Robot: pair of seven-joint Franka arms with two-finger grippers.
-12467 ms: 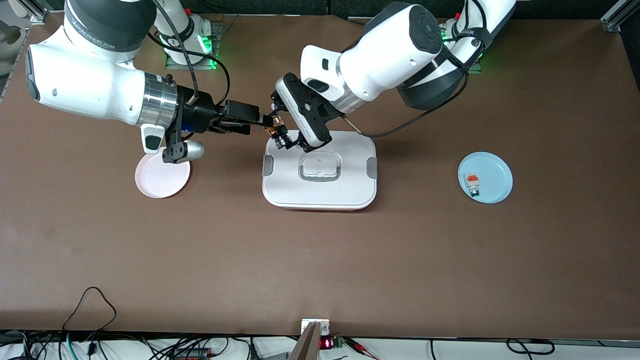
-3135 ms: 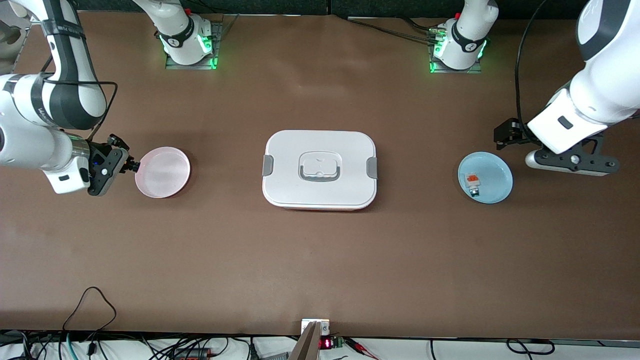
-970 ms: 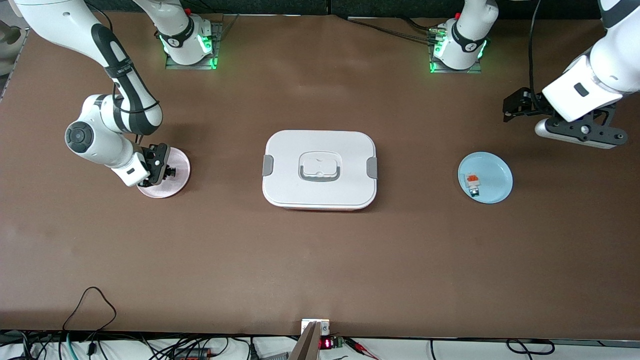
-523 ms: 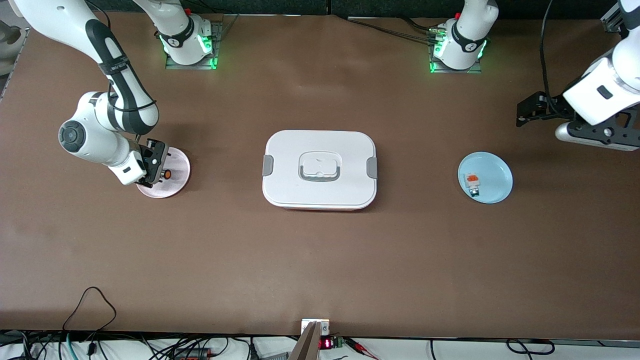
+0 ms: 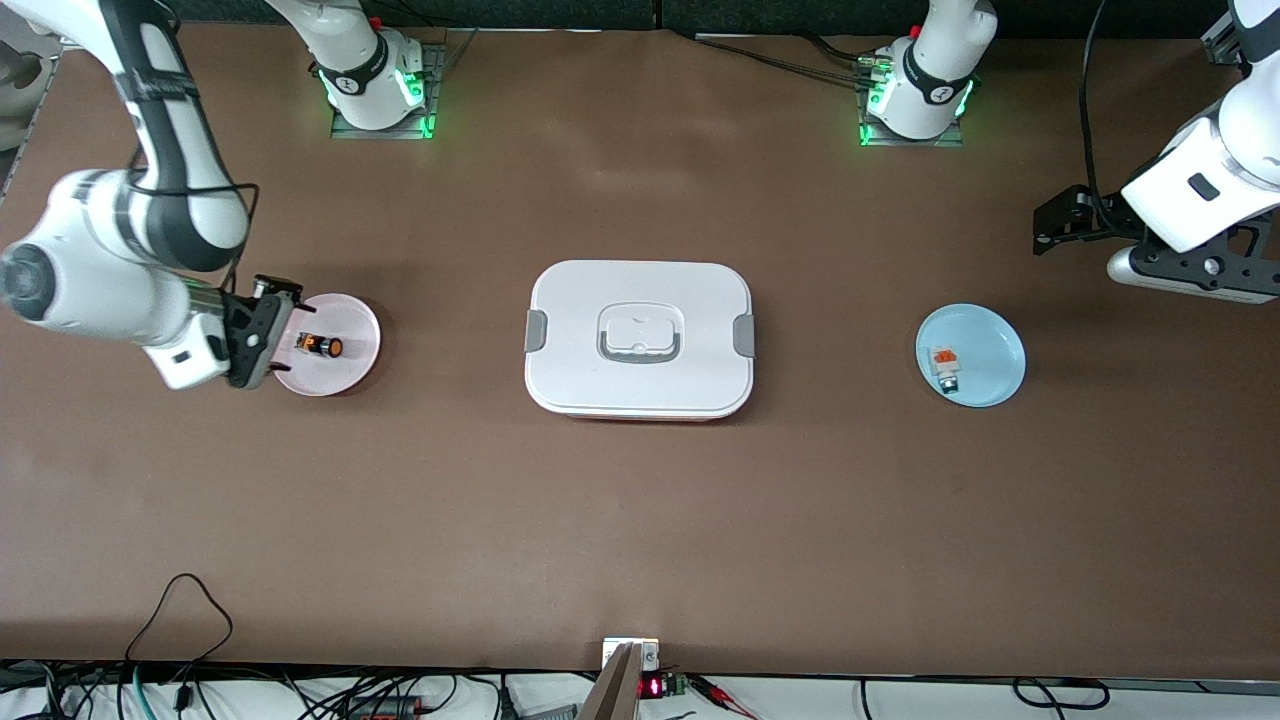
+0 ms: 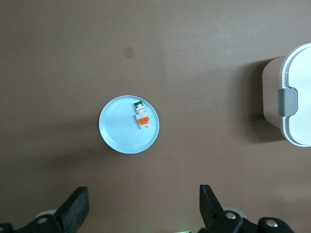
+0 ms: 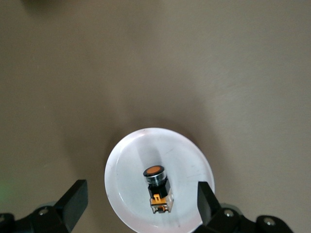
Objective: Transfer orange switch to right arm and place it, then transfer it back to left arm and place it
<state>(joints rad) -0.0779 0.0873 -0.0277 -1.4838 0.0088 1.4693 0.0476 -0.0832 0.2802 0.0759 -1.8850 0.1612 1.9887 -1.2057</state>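
Observation:
The orange switch [image 5: 323, 346] [image 7: 156, 187] lies on its side on the pink plate [image 5: 350, 320] [image 7: 131, 170], toward the right arm's end of the table. Its orange face points at the box. My right gripper [image 5: 266, 330] [image 7: 141, 193] hangs open above the plate's outer edge, its fingers wide on either side of the switch and clear of it. The white box [image 5: 640, 340] [image 6: 291, 97] sits shut at the table's middle. High over the left arm's end of the table, my left gripper [image 5: 1185, 272] [image 6: 143, 194] waits open and empty.
A blue plate [image 5: 990, 385] [image 6: 119, 128] near the left arm's end carries a small white-grey block with an orange top [image 5: 944, 362] [image 6: 141, 116]. Cables and a small display lie along the table edge nearest the front camera.
My right gripper opened, left the orange switch on the pink plate, and drew back up toward the table's end. The left arm drifted outward a little.

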